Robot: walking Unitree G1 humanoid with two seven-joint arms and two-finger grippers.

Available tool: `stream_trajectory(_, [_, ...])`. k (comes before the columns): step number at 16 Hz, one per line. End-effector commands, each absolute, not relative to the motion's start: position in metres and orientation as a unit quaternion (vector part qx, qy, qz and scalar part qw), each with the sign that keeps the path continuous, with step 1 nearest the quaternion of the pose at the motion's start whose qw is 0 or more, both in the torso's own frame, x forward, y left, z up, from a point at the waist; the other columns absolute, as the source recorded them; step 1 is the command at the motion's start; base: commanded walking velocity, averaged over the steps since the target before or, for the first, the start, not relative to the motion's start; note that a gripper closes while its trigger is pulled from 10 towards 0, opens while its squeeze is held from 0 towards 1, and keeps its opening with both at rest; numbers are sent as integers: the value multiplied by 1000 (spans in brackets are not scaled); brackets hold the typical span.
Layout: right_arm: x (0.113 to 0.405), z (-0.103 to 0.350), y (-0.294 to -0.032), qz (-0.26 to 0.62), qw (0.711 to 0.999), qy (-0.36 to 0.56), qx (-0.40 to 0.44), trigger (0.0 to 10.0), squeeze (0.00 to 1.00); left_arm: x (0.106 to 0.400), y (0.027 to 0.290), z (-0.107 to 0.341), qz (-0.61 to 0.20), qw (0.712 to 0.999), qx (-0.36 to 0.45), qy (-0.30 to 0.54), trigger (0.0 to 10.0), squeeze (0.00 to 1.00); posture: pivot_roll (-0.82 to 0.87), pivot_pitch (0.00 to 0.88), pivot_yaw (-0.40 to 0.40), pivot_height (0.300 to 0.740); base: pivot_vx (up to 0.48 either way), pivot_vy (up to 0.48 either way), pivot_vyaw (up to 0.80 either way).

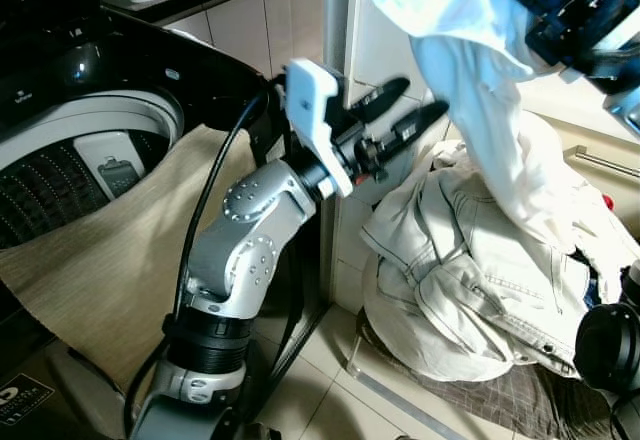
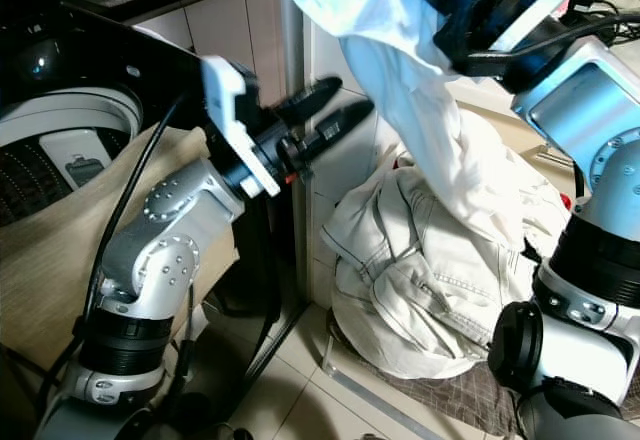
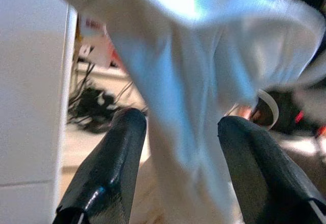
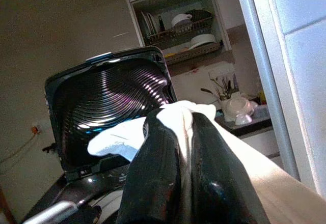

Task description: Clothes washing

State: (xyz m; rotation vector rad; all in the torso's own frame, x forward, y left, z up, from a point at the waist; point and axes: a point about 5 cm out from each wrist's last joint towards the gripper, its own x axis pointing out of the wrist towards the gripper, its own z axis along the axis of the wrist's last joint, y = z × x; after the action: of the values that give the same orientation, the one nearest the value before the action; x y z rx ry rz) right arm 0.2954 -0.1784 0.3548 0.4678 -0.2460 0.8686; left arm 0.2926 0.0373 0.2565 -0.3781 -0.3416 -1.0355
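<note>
lifting a white garment (image 1: 470, 90) off the laundry pile (image 1: 480, 270), my right gripper (image 4: 183, 147) pinches its top edge; left gripper (image 1: 400, 110) waits spread beside it. soft, light, droopy cloth: i'd grab mid-length, toward the washer (image 1: 90, 150).

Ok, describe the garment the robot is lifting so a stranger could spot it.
Start at the laundry pile right of the washing machine. The white garment rises from it, pinched high in the right gripper. Unlike the cream denim beneath, it is smooth and hangs loose.

home laundry corner: washing machine (image 1: 90, 150)
</note>
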Motion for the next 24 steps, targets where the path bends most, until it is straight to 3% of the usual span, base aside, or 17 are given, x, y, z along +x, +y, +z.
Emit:
stream_trajectory(1, [290,358,-175,427,867,-121,228,0,0,287,38,267,-500,823,-199,-181,10000,0,-122,0,16,740,0,0,0])
stream_trajectory(3, [290,356,-171,434,858,-113,251,0,0,290,31,260,-490,835,-185,-169,10000,0,-118,0,12,740,0,0,0])
stream_trajectory(4, [290,354,-169,439,854,-109,257,0,0,293,28,255,-481,842,-185,-159,10000,1000,-120,0,13,740,0,0,0])
stream_trajectory(8, [286,352,-157,452,843,-102,274,0,0,298,20,246,-466,858,-166,-139,10000,1000,-128,0,17,740,0,0,0])
stream_trajectory(9, [284,351,-152,458,839,-98,278,0,0,297,16,244,-474,854,-167,-135,10000,878,-128,0,16,740,0,0,0])
stream_trajectory(10, [284,349,-150,463,835,-93,283,0,0,295,13,243,-486,845,-178,-138,10000,0,-129,0,13,740,0,0,0])
stream_trajectory(12, [282,341,-139,469,828,-78,298,0,0,293,4,242,-487,840,-191,-144,10000,0,-129,0,12,740,0,0,0])
stream_trajectory(17, [275,330,-117,482,815,-53,317,0,0,303,-2,236,-433,877,-150,-147,10000,0,-131,0,16,740,0,0,0])
stream_trajectory(20, [275,327,-116,479,817,-48,317,0,0,307,2,237,-414,880,-171,-157,9647,0,-132,0,17,740,0,0,0])
stream_trajectory(21, [275,326,-117,477,819,-46,317,0,0,308,4,238,-408,879,-186,-159,0,0,-132,0,17,740,0,0,0])
stream_trajectory(24, [276,324,-118,471,823,-42,314,0,0,309,8,237,-407,878,-191,-163,0,0,-130,0,18,740,0,0,0])
